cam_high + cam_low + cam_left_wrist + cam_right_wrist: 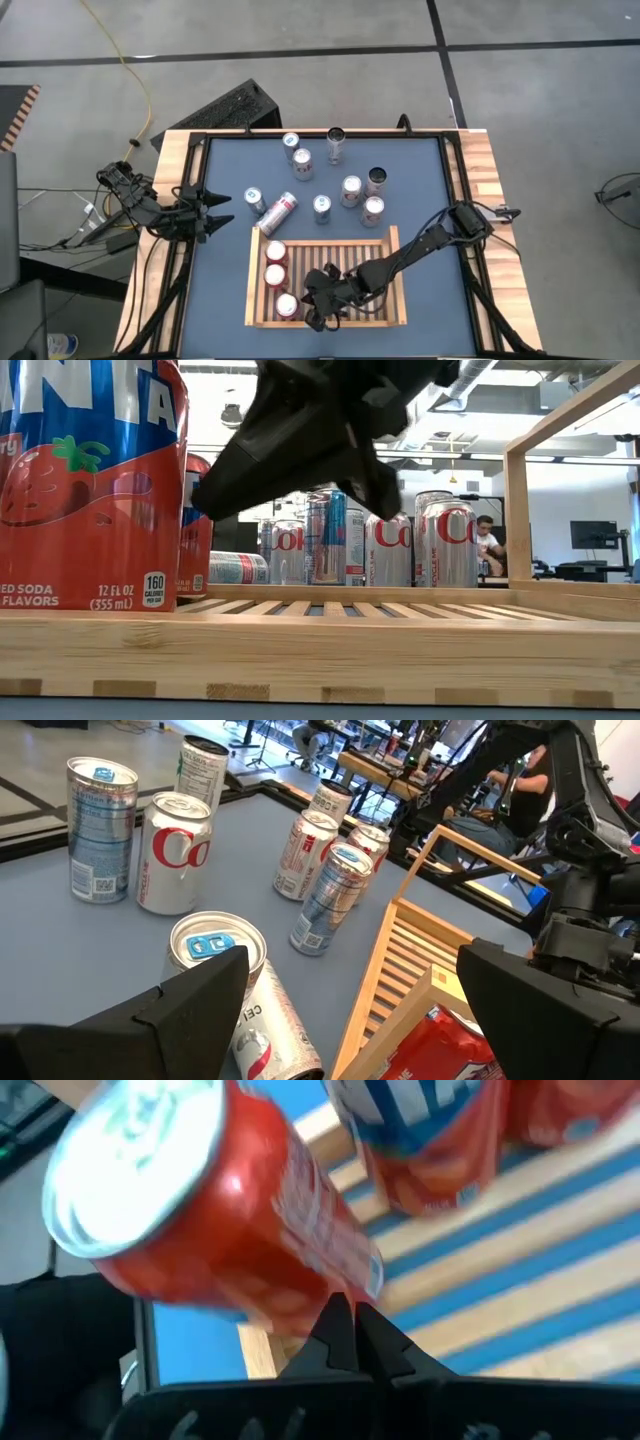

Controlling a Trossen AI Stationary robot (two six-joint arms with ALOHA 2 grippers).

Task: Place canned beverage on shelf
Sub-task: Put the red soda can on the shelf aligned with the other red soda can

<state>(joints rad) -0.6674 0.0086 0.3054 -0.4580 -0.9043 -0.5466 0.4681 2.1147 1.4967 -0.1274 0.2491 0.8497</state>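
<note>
Three cans (277,277) stand in a column inside the shelf (395,290), at its left end; eight cans (345,175) stand beyond its far rim; one can (279,212) lies there on its side.

the big red can (90,485) up front reads "12 fl oz (355 ml)", "160 calories", "soda", "flavors"; silver cans (447,542) behind show a red "co".
</note>
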